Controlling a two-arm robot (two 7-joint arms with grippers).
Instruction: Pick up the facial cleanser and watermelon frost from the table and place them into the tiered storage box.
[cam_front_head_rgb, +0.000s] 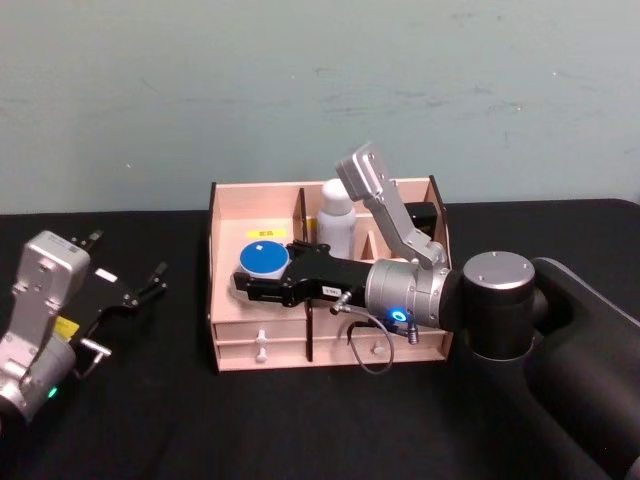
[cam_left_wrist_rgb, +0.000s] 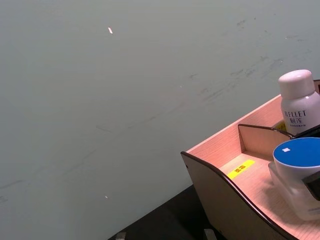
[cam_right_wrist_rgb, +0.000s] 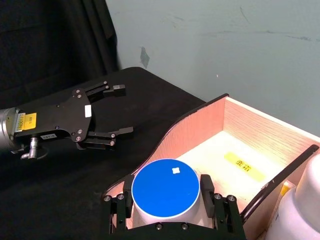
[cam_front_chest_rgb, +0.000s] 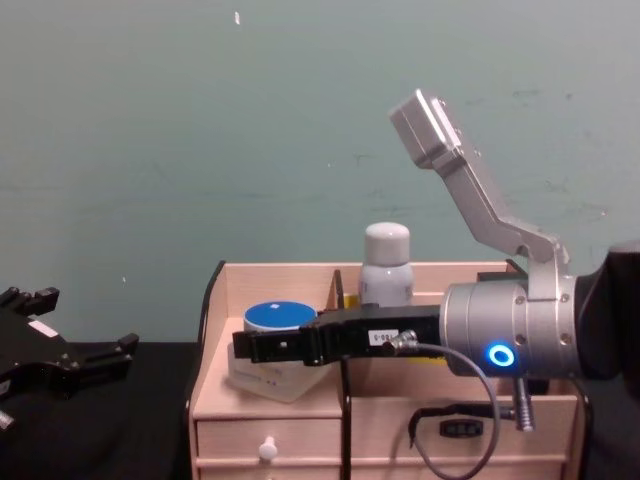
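Right gripper (cam_front_head_rgb: 243, 285) releases the watermelon frost (cam_front_head_rgb: 263, 262) over the tiered storage box (cam_front_head_rgb: 228, 215); left gripper (cam_front_head_rgb: 130, 268) idles with fingers spread.

In the head view the right arm reaches in from 3 o'clock, its black fingers opening on both sides of the blue-lidded frosted jar, which sits in the organiser's large left compartment, at 9 o'clock from the facial cleanser (cam_front_head_rgb: 335, 217). Whether the jar rests on the compartment floor or hangs just above it is unclear. The white bottle stands upright in the middle rear compartment, just beyond the divider. The left gripper hovers over the black table (cam_front_head_rgb: 150, 400), well apart from the box at its 9 o'clock, holding nothing.
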